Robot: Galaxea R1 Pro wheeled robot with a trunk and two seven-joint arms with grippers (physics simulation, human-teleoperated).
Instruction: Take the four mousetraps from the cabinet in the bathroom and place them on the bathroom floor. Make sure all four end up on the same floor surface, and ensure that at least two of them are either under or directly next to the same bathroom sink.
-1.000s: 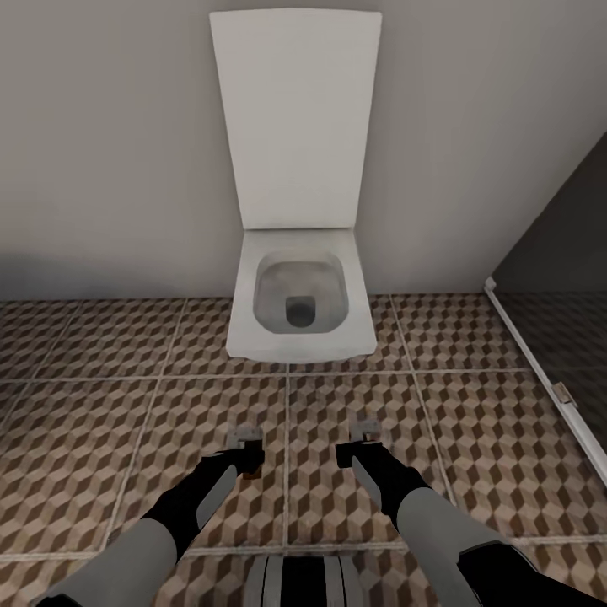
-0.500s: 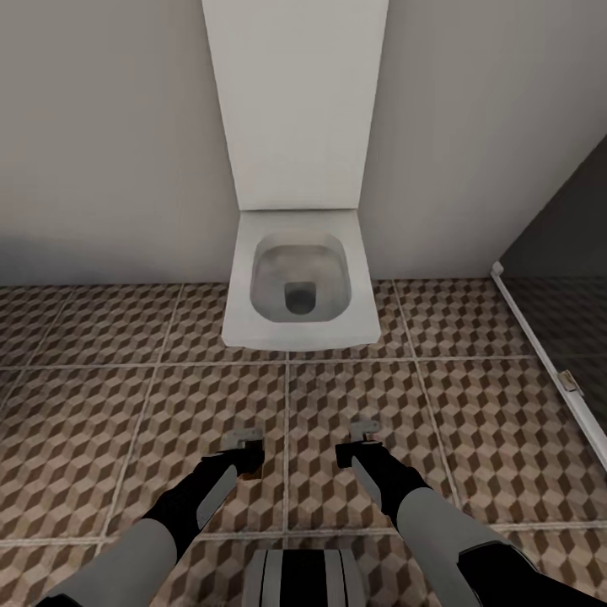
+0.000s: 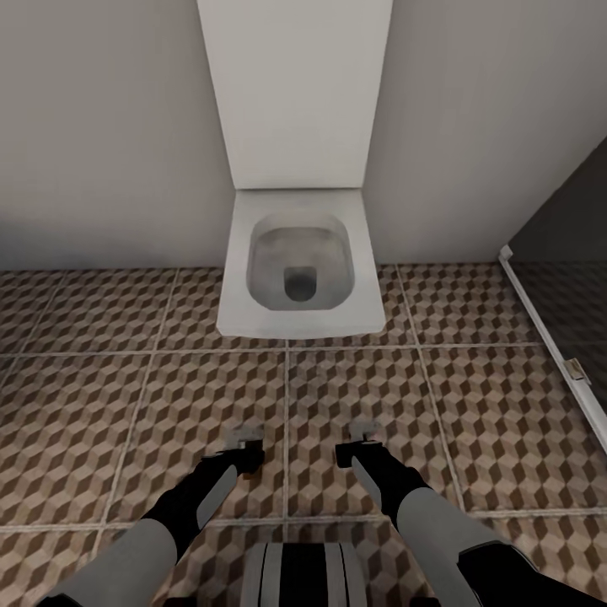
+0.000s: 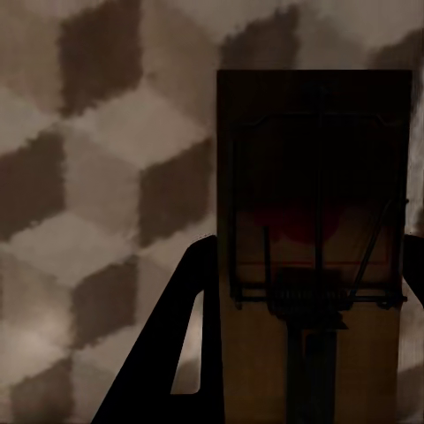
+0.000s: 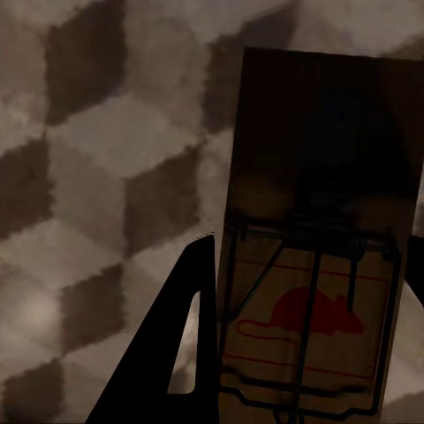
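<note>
Since the earlier frames the head view has closed in on the toilet (image 3: 299, 261): its bowl sits higher and larger and its raised lid now runs off the top, a shift of the camera and not of the fixture. Both arms hold the same pose over the bathroom floor (image 3: 126, 405) of cube-patterned tiles. A dark glass shower wall (image 3: 565, 278) with a white frame borders the floor's right edge. The left gripper (image 3: 246, 453) is clamped on a mousetrap (image 4: 314, 247), its board between the dark fingers (image 4: 172, 353) above the tiles. The right gripper (image 3: 358, 445) likewise grips a second mousetrap (image 5: 318, 256), red mouse print visible, held above the floor in front of the toilet.
</note>
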